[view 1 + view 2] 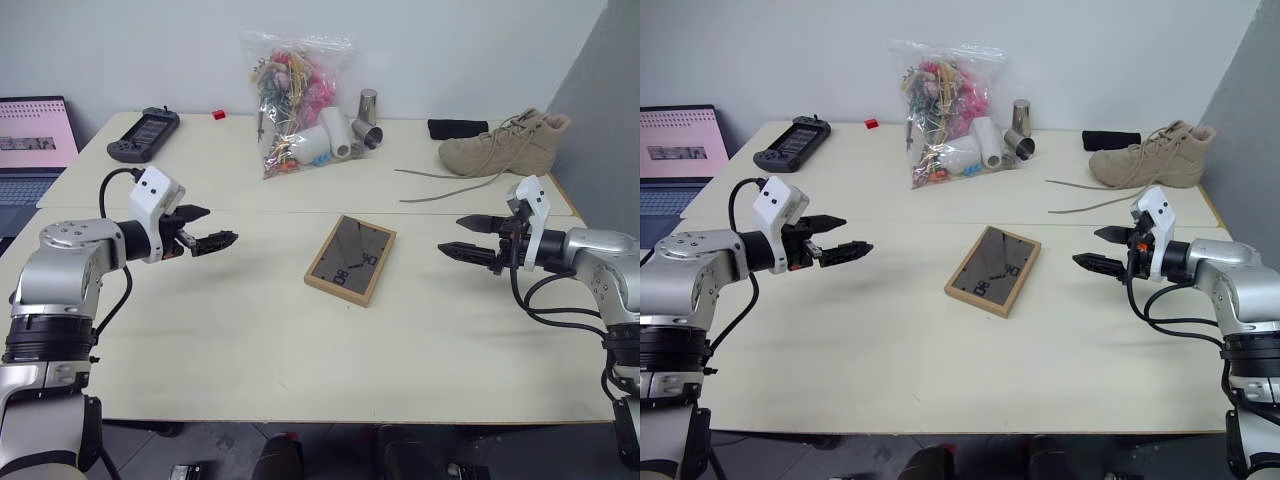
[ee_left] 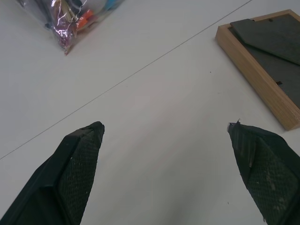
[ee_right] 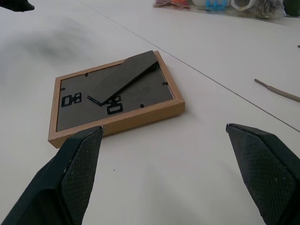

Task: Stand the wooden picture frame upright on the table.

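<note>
Wooden frame (image 3: 115, 98) face-down on table (image 1: 250, 330), stand flap lifted in right wrist view; left gripper (image 1: 213, 228) and right gripper (image 1: 462, 238) level, facing inward, wide open, empty.

- The bench (image 1: 250, 340) is pale cream, with a thin seam across it.
- A wooden picture frame (image 1: 350, 259) lies flat, dark back up, between the left end effector (image 1: 210, 228) and the right end effector (image 1: 462, 237), apart from both.
- Beyond the left end effector: a black handheld device (image 1: 144, 134) and a small red thing (image 1: 218, 114).
- Beyond the frame: a clear bag of oddments (image 1: 293, 100), white rolls (image 1: 335, 131) and metal cups (image 1: 368, 118).
- Beyond the right end effector: a tan boot (image 1: 505, 146) with a trailing lace, and a black pouch (image 1: 457, 129).
</note>
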